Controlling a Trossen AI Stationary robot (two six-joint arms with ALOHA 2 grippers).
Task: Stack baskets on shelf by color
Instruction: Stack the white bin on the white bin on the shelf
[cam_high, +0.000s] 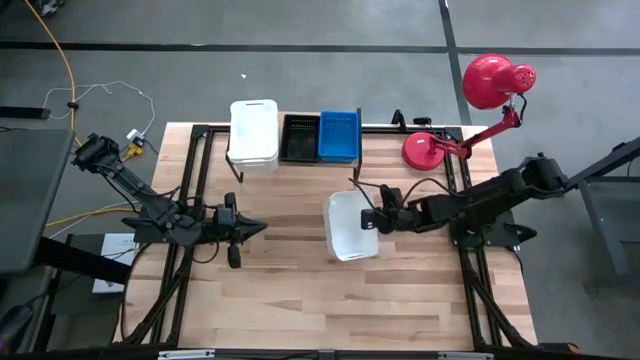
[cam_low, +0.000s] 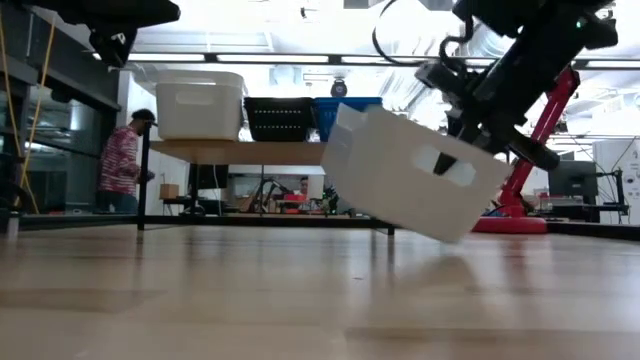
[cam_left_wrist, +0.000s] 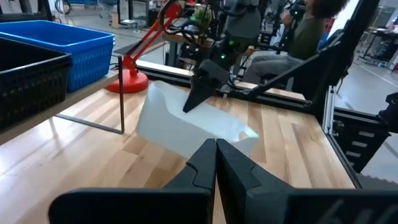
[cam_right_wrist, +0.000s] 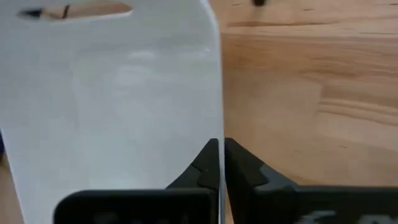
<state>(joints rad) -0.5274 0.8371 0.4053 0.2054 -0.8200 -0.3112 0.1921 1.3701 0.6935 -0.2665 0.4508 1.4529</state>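
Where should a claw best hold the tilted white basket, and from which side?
On its thin side wall at the rim, from the right, as the right claw does now. The white basket hangs tilted off the table, and the upright wall fits between shut fingers. The left claw waits shut.

The right hand holds one basket tilted above the table. Behind it, three baskets sit side by side on the shelf.
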